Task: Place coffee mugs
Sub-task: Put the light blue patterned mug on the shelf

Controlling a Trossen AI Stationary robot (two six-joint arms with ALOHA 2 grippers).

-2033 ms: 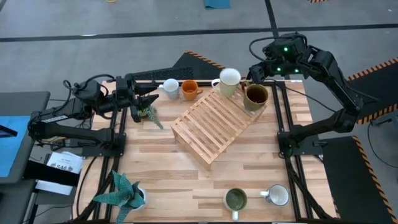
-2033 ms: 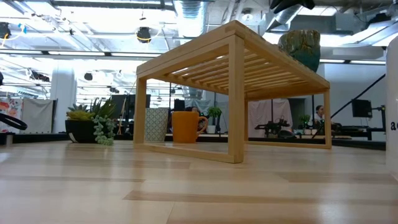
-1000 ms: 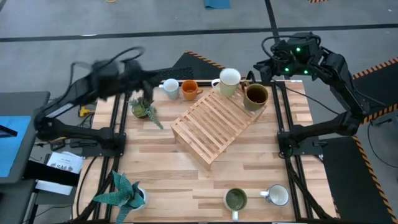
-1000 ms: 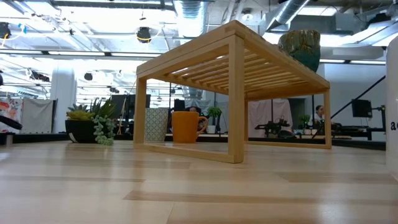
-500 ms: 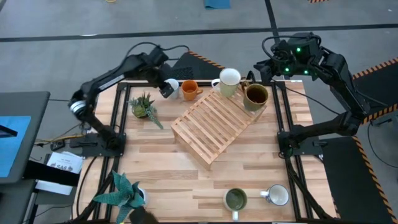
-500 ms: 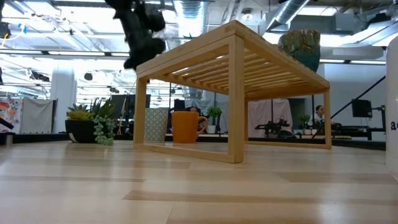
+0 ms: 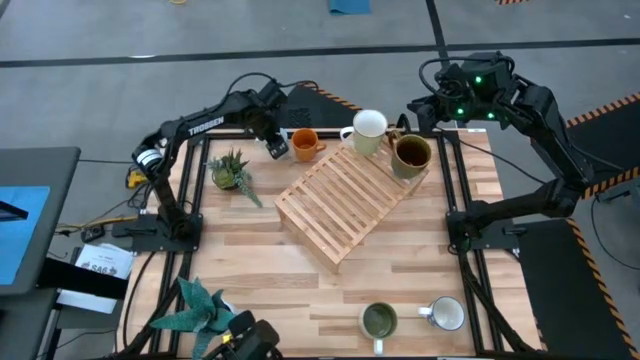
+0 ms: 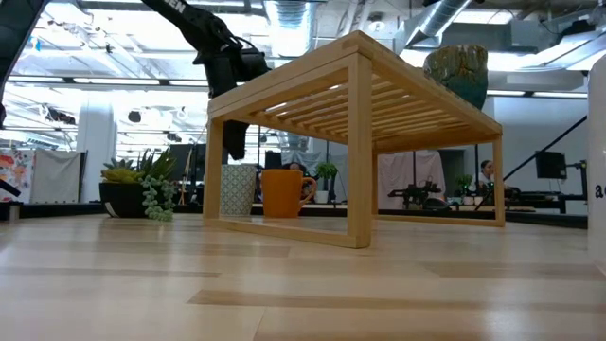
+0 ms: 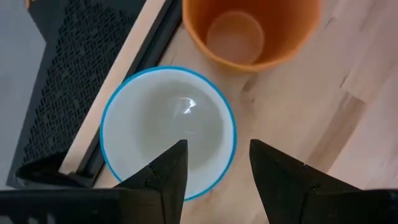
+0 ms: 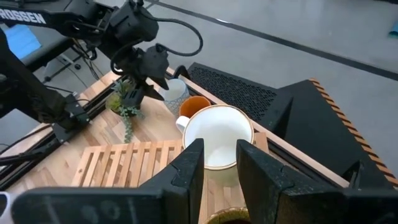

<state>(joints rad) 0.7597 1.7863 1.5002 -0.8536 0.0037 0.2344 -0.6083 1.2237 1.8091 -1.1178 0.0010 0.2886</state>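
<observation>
A small green plant [image 7: 231, 170] sits near the left edge of the table [image 7: 260, 270]. Another plant [image 7: 197, 308] with long pointy leaves stands by the front left corner.

The left tool [image 7: 274, 143] hangs right above the white mug with the blue rim [image 9: 168, 132], which stands at the back edge of the table. Its two fingers [image 9: 166, 176] are apart, with one over the inside of the mug and one just past its rim. They do not squeeze it. The orange mug [image 7: 304, 144] stands just beside the white one on the table, on its right.

A wooden rack [image 7: 343, 199] with many slats sits in the middle of the table, turned at a slant. The cream mug [image 7: 368, 131] stands on the back end of the rack. The dark brown mug [image 7: 410, 153] stands on the rack too, just beside the cream mug, toward the right edge of the table.

The right tool [image 7: 420, 112] floats near the back right corner, above and just behind these two mugs. Its fingers [image 10: 187, 169] are apart and hold nothing.

Two more mugs stand at the front edge of the table. One has a green inside [image 7: 379, 321]. The other is pale white [image 7: 446, 314] and stands just to its right.
</observation>
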